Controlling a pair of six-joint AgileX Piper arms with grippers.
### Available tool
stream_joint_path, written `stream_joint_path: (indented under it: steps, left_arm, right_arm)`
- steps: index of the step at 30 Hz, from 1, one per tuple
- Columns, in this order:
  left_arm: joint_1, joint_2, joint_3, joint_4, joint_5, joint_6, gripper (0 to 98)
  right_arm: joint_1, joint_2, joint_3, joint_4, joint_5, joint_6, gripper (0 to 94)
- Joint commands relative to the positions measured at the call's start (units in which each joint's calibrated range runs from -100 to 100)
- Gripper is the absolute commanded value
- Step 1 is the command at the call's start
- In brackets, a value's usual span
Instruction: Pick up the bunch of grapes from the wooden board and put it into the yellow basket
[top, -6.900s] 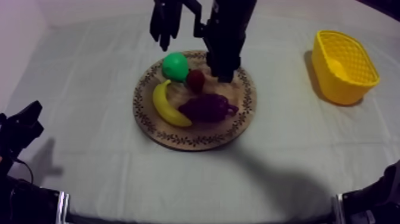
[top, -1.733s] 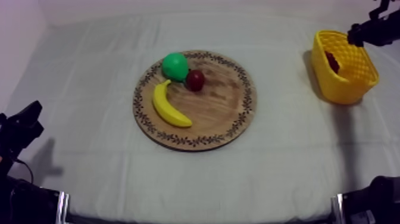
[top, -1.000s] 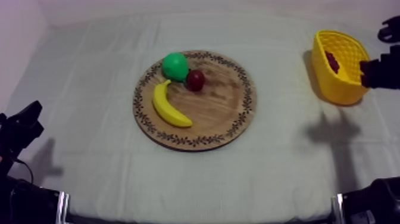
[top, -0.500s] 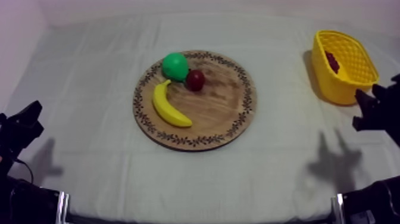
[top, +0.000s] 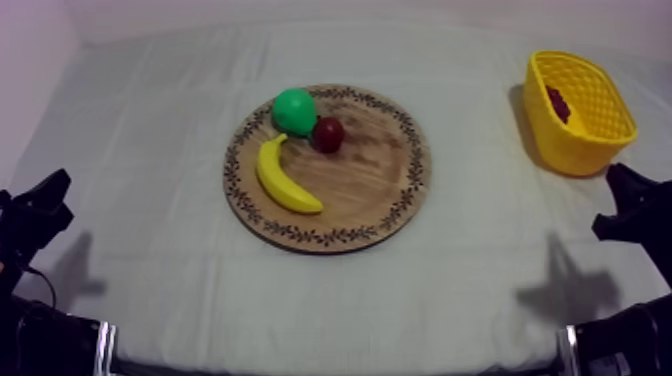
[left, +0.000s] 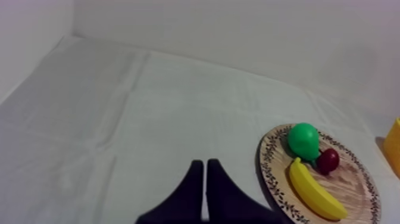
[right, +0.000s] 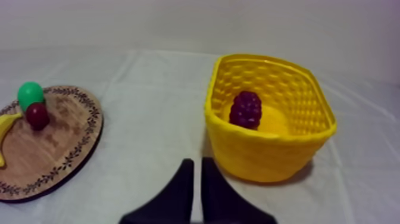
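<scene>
Right wrist view: the bunch of grapes (right: 246, 109) lies inside the yellow basket (right: 268, 152) at the far right of the desk (right: 149, 119), well apart from the wooden board (right: 59, 149). My right hand (right: 196, 162) hangs on the near side of the basket, fingers pressed together on nothing. My left hand (left: 204, 164), also pressed together, sits near left. I judge the placing done. The next move only calls for settling my right arm clear of the basket.
</scene>
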Motion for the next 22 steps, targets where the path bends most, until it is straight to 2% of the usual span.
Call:
stream_joint_path:
  steps: [1, 7, 9, 17, 22]
  left_arm:
    - [0.0, 0.0, 0.0, -0.03, 0.0, 0.0, 0.1]
    - [0.0, 0.0, 0.0, -0.03, 0.0, 0.0, 0.1]
    - [0.0, 0.0, 0.0, -0.03, 0.0, 0.0, 0.1]
    - [0.0, 0.0, 0.0, -0.03, 0.0, 0.0, 0.1]
    - [0.0, 0.0, 0.0, -0.03, 0.0, 0.0, 0.1]
  right_arm:
    - [-0.2, -0.3, 0.1, -0.7, 2.1, 0.6, 0.8]
    - [-0.5, -0.6, 0.1, 0.2, 6.3, -2.9, 0.5]
    - [-0.5, -0.6, 0.1, 0.5, 7.5, -2.6, 0.4]
    - [-0.4, -0.6, 0.1, 0.7, 8.6, 8.6, 0.4]
    - [-0.4, -0.6, 0.1, 0.7, 8.7, 10.1, 0.4]
